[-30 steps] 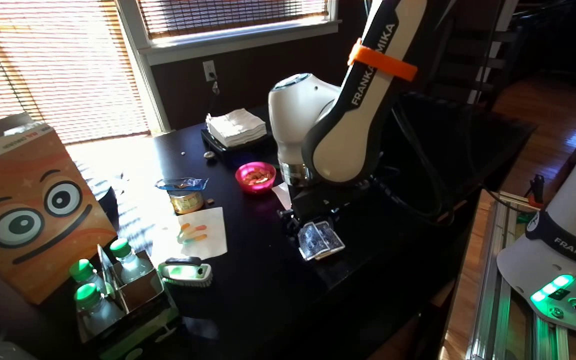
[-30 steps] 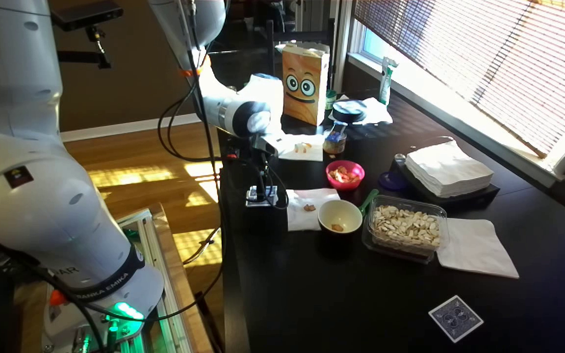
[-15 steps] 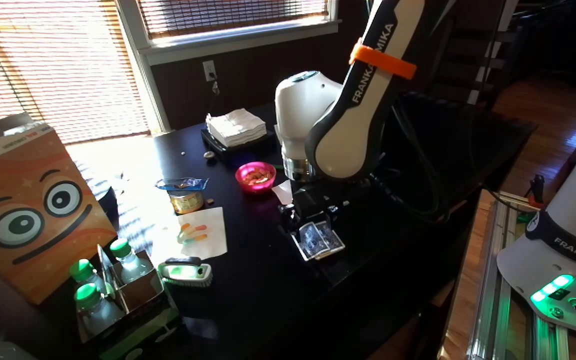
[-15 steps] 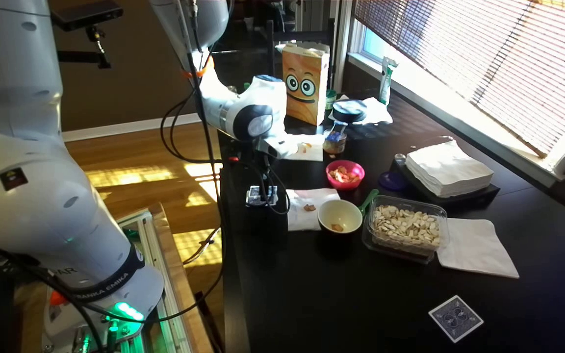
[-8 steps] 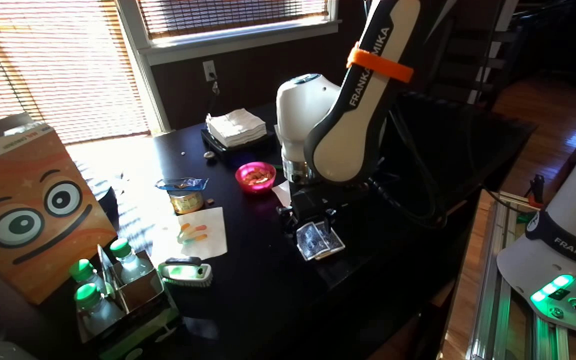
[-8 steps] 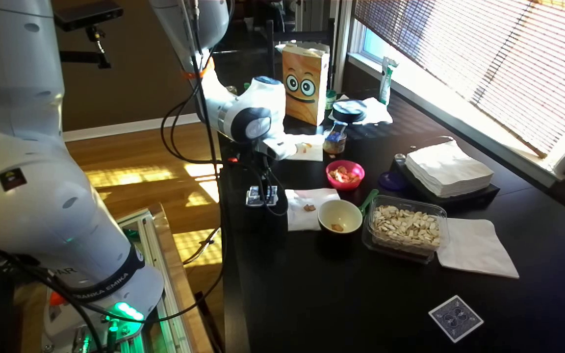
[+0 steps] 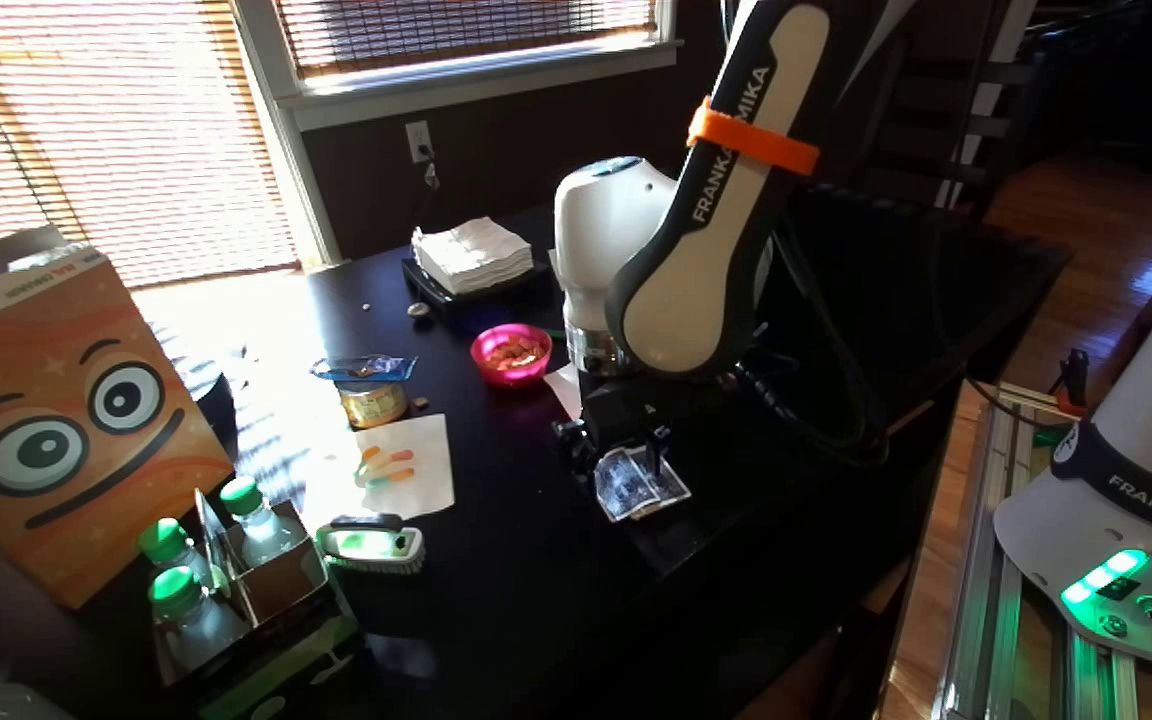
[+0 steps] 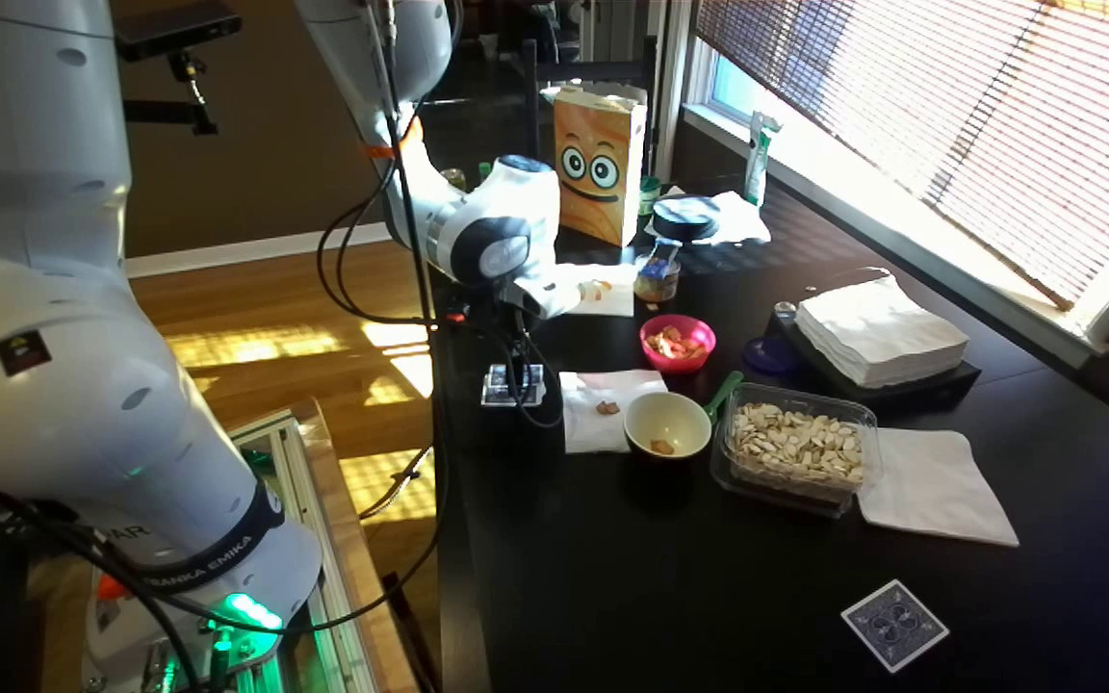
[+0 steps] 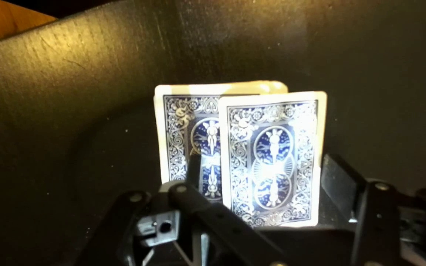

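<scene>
Card (image 9: pixel 274 162) offset on the deck (image 9: pixel 174 147), fingers (image 9: pixel 340 184) spread either side.
We judge it light, springy, slick and easily creased; we'd take it gently by its long edges. It lies partly over the deck on the table (image 9: pixel 68 155), unpinched; whether a finger brushes it, we cannot tell. Against a second ago, our forearm (image 7: pixel 736 190) has dipped slightly.

I see an orange box (image 8: pixel 598 154) with a smiley face (image 8: pixel 591 188), a pink bowl (image 8: pixel 678 367), white napkins (image 8: pixel 882 332) piled on a black tray (image 8: pixel 944 373), and a clear tub (image 8: pixel 776 489) of seeds (image 8: pixel 803 445).
</scene>
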`<state>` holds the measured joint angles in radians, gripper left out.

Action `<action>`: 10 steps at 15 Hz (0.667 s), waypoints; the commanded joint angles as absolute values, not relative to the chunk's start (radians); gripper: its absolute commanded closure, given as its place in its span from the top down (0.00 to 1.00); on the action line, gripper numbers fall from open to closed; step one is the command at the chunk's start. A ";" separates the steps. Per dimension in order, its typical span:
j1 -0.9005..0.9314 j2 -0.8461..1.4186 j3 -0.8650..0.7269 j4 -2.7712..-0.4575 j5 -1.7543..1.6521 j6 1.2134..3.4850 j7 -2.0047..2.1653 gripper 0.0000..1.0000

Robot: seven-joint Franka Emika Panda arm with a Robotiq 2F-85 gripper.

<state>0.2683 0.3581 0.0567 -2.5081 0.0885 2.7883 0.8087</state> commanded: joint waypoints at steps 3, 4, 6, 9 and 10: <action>0.249 0.376 0.077 -2.494 0.133 2.801 0.759 0.69; 0.248 0.376 0.077 -2.492 0.136 2.801 0.757 0.69; 0.247 0.375 0.076 -2.491 0.137 2.800 0.753 0.70; 0.245 0.375 0.078 -2.490 0.140 2.800 0.746 0.71; 0.245 0.375 0.078 -2.490 0.142 2.800 0.744 0.70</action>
<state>0.2618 0.3593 0.0599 -2.5012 0.1011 2.7883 0.7835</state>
